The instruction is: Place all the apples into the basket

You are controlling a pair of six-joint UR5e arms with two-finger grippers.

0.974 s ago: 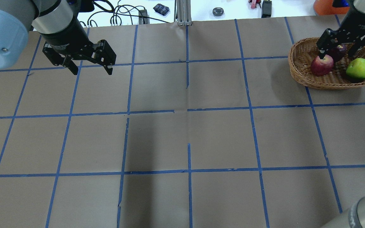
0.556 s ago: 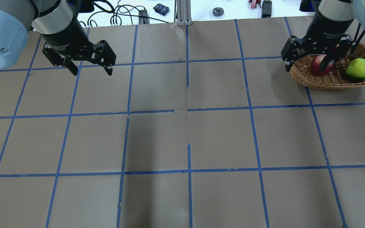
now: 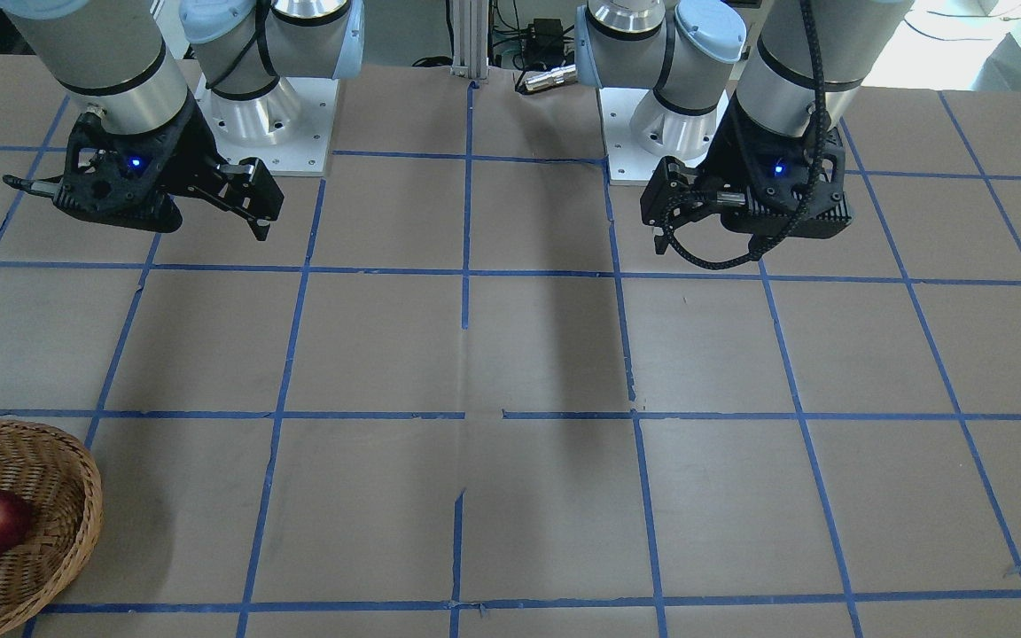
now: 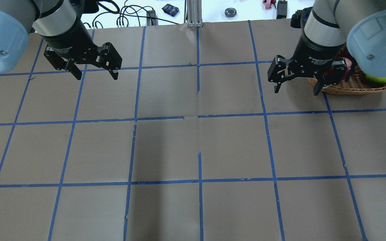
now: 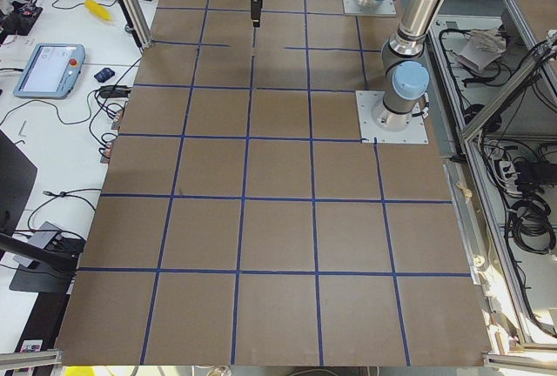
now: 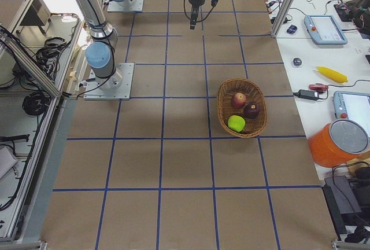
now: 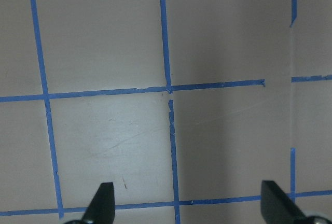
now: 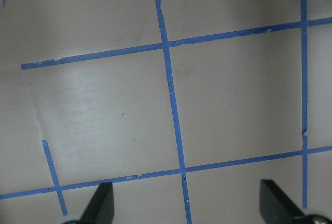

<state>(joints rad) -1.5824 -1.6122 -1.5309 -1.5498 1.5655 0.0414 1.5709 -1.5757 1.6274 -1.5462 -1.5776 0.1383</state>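
Observation:
The wicker basket (image 6: 222,108) sits at the table's far right and holds all three apples: the red one with a yellowish end (image 6: 238,100), the maroon one (image 6: 251,111) and the lime-green one (image 6: 235,124). In the overhead view my right arm hides most of the basket (image 4: 354,87); a sliver of the green apple (image 4: 377,79) shows. My right gripper (image 4: 296,90) is open and empty, above the bare table just left of the basket. My left gripper (image 4: 97,76) is open and empty, above the far left of the table.
The brown table (image 4: 196,140) carries a grid of blue tape. Beyond its far edge lie cables (image 4: 122,16) and small items. On the side bench are an orange container (image 6: 338,143), a yellow object (image 6: 332,74) and tablets (image 6: 324,28).
My right gripper has moved left from over the basket's apples to above the bare table beside the basket, still open. The left arm has not moved.

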